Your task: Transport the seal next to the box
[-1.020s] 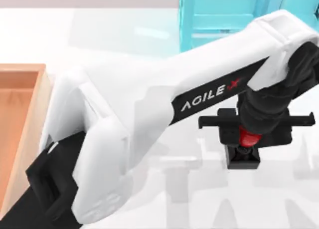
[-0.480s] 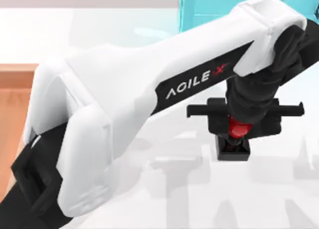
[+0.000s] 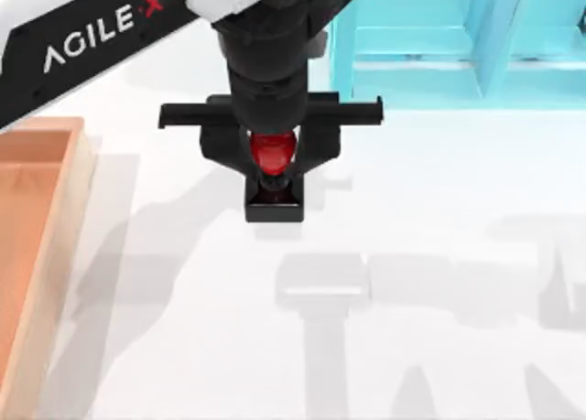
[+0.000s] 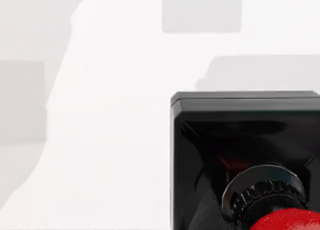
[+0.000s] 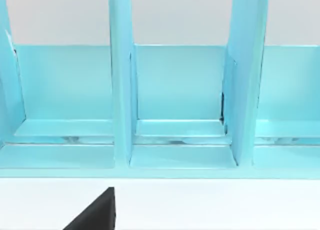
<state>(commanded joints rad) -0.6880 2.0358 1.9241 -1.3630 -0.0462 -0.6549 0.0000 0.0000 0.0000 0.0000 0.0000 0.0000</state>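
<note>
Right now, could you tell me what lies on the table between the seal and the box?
Nothing: in the top view the white table is bare apart from shadows between the seal, held in the left hand, and the box.

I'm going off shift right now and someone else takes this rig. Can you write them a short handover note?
Left gripper: over the table's middle, jaws shut on the seal, gripping its red knob.
Right gripper: its wrist camera faces the cyan shelf.
Box: at the table's left edge, well apart from the seal.
Done: seal grasped and held.
Left: carry it left and set it down beside the box, then release.
</note>
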